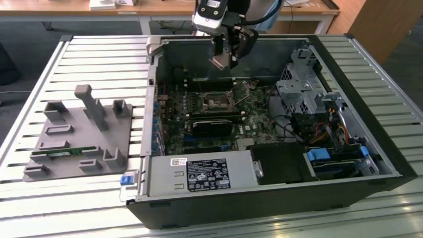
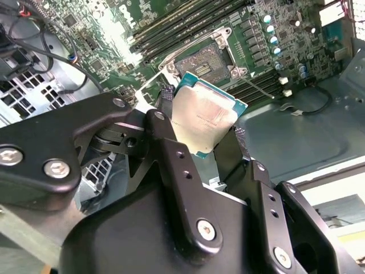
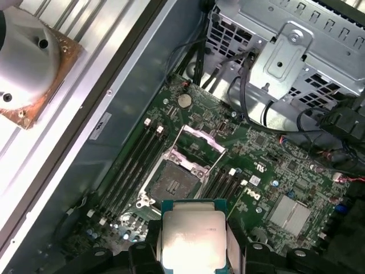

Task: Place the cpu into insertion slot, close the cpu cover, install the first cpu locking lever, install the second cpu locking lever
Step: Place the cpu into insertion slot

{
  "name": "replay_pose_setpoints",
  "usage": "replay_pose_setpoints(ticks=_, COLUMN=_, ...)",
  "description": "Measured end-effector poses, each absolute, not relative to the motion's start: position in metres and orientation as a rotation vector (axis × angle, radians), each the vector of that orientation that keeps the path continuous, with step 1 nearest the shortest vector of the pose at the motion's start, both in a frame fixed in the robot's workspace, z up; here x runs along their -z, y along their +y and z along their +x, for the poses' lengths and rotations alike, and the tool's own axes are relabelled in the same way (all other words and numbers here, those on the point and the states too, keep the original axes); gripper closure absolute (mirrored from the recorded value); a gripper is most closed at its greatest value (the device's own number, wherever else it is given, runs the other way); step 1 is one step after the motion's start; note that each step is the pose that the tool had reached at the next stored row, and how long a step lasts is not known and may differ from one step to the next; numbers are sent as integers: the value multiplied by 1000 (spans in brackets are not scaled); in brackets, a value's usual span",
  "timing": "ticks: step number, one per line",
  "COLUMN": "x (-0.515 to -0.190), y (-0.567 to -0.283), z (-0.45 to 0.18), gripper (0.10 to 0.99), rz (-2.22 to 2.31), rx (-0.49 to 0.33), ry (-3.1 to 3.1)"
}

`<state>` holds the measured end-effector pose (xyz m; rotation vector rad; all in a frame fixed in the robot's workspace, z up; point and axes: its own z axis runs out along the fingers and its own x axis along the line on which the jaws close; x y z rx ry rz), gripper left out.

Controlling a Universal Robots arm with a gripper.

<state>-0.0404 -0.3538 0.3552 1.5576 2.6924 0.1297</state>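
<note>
- Gripping the cpu (image 1: 219, 63) by two opposite edges, the pincer (image 1: 223, 62) is closed on it. In the second wrist view the black fingers (image 2: 231, 151) press on either side of the chip.
- The cpu's pale metal top faces both wrist cameras (image 2: 208, 117) (image 3: 191, 240), with a thin teal border showing round it.
- In the exterior view the chip hangs tilted in the air above the open case (image 1: 370, 99), on the side nearer the bench's far edge, touching nothing but the pincer.
- The slot (image 1: 217, 101) lies on the green board (image 1: 251, 126) below the cpu and well apart from it. It is a dark square with a silvery rim, and its contact field is uncovered in both wrist views (image 2: 208, 63) (image 3: 174, 184).
- The cover (image 3: 201, 136) stands raised at one side of the slot, and the board shows through its window in the first wrist view.
- The case lies on its side on the slatted bench (image 1: 99, 59), toward the edge at the exterior view's right.
- A grey fixture (image 1: 79, 134) sits near the opposite edge, apart from the case.
</note>
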Motion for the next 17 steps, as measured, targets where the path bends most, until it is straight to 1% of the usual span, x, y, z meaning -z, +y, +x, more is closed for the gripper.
replay_pose_setpoints(ticks=17, x=-353, y=-354, z=-40, gripper=549, rz=1762, rx=-121, ry=2553)
